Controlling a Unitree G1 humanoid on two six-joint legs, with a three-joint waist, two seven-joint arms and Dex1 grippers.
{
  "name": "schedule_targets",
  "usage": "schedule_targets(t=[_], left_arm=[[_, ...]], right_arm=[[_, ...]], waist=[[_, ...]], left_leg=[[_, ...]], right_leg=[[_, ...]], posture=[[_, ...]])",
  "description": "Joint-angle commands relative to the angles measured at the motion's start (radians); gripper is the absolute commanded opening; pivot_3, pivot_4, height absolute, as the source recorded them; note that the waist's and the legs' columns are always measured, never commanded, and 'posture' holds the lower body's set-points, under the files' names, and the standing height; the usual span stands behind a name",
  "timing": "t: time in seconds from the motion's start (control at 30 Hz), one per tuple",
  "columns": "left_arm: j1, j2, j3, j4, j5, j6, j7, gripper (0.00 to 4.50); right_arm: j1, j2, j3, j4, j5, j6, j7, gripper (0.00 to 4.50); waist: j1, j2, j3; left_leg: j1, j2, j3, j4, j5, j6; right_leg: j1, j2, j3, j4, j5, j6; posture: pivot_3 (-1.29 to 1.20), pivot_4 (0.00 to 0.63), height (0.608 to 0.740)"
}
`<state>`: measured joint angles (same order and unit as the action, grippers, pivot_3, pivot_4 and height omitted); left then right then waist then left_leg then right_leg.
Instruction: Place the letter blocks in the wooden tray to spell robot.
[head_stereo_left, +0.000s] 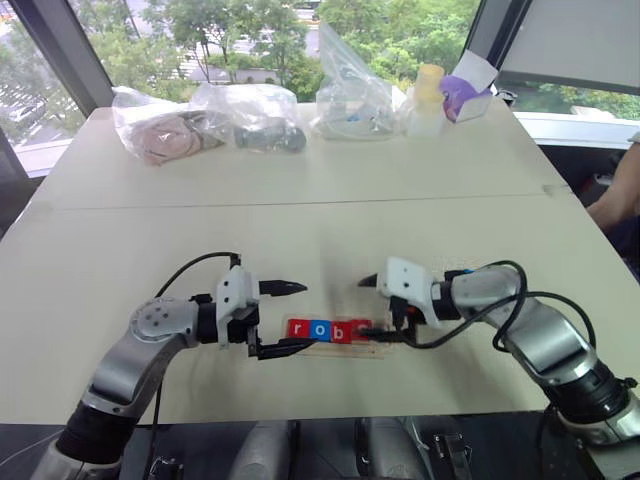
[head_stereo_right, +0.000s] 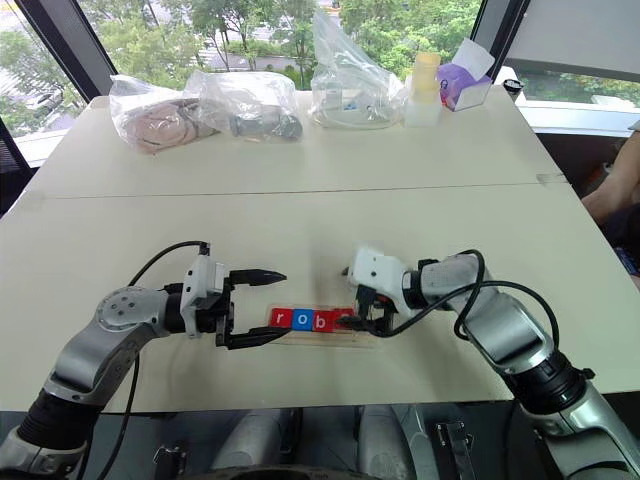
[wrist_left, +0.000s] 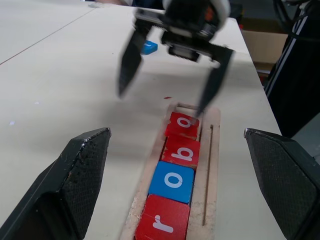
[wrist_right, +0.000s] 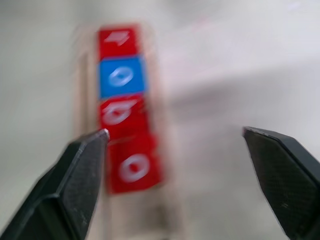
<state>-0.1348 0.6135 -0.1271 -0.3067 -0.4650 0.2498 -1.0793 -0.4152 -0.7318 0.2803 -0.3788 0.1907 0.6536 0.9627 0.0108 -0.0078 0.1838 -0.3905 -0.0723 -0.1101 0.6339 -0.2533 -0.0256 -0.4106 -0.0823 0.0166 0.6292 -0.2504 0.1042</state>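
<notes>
The wooden tray (wrist_left: 210, 165) lies near the table's front edge between my two grippers. Three red letter blocks and a blue one sit in its slot: red r (wrist_left: 162, 222), blue o (wrist_left: 172, 181), red b (wrist_left: 182, 151), red o (wrist_left: 182, 122). Another blue block (wrist_left: 148, 47) lies on the table beyond the right gripper. My right gripper (wrist_left: 161, 102) hangs open just above the red o (wrist_right: 132, 167), holding nothing. My left gripper (head_stereo_left: 305, 316) stands open at the tray's r end, also holding nothing.
Several clear plastic bags (head_stereo_left: 250, 115) line the table's far edge, beside a pale bottle (head_stereo_left: 427, 100) and a purple packet (head_stereo_left: 462, 95). A person's arm (head_stereo_left: 615, 205) shows at the right edge. A seam (head_stereo_left: 300, 205) crosses the table.
</notes>
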Motion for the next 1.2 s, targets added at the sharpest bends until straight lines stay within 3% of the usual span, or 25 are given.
schedule_targets(t=[0.03, 0.33, 0.9, 1.03, 1.13, 1.2], left_arm=[[-0.016, -0.003, 0.004, -0.018, -0.002, -0.01, -0.004, 4.5], [-0.024, 0.001, 0.009, -0.014, -0.003, -0.006, -0.013, 4.5], [-0.022, 0.003, 0.011, -0.018, -0.003, -0.004, -0.011, 4.5], [-0.018, 0.004, 0.008, -0.022, -0.003, -0.004, -0.012, 4.5], [-0.016, 0.001, 0.006, -0.025, -0.004, -0.003, -0.009, 4.5], [-0.014, -0.002, 0.004, -0.023, -0.001, -0.008, -0.008, 4.5]], right_arm=[[-0.015, 0.021, -0.015, 0.036, -0.038, -0.047, -0.054, 4.43], [0.017, 0.027, 0.023, 0.091, -0.098, -0.146, -0.069, 4.43], [0.044, 0.019, 0.017, 0.053, -0.101, -0.164, -0.023, 4.43], [0.023, 0.051, -0.031, 0.069, -0.103, -0.15, -0.089, 4.43], [-0.014, 0.096, -0.146, 0.114, -0.137, -0.086, -0.26, 4.43], [-0.001, 0.131, -0.241, 0.092, -0.135, 0.054, -0.363, 4.43]], waist=[[0.0, 0.0, 0.0], [-0.002, 0.0, 0.0], [-0.002, 0.0, 0.0], [-0.002, 0.0, 0.0], [-0.002, 0.0, 0.0], [0.001, 0.0, 0.0]], left_leg=[[0.0, 0.0, 0.0, 0.0, 0.0, 0.0], [0.0, 0.0, 0.0, 0.0, 0.0, 0.0], [0.0, 0.0, 0.0, 0.0, 0.0, 0.0], [0.0, 0.0, 0.0, 0.0, 0.0, 0.0], [0.0, 0.0, 0.0, 0.0, 0.0, 0.0], [0.0, 0.0, 0.0, 0.0, 0.001, -0.001]], right_leg=[[0.0, 0.0, 0.0, 0.0, 0.0, 0.0], [0.0, 0.0, 0.0, 0.0, 0.0, 0.0], [0.0, 0.0, 0.0, 0.0, 0.0, 0.0], [0.0, 0.0, 0.0, 0.0, 0.0, 0.0], [-0.001, 0.0, 0.0, 0.001, 0.0, 0.0], [-0.001, 0.0, 0.001, 0.001, 0.0, -0.001]], posture=[[0.0, 0.15, 0.74], [0.0, 0.15, 0.74], [0.0, 0.15, 0.74], [0.0, 0.15, 0.74], [0.0, 0.15, 0.74], [0.0, 0.15, 0.74]])
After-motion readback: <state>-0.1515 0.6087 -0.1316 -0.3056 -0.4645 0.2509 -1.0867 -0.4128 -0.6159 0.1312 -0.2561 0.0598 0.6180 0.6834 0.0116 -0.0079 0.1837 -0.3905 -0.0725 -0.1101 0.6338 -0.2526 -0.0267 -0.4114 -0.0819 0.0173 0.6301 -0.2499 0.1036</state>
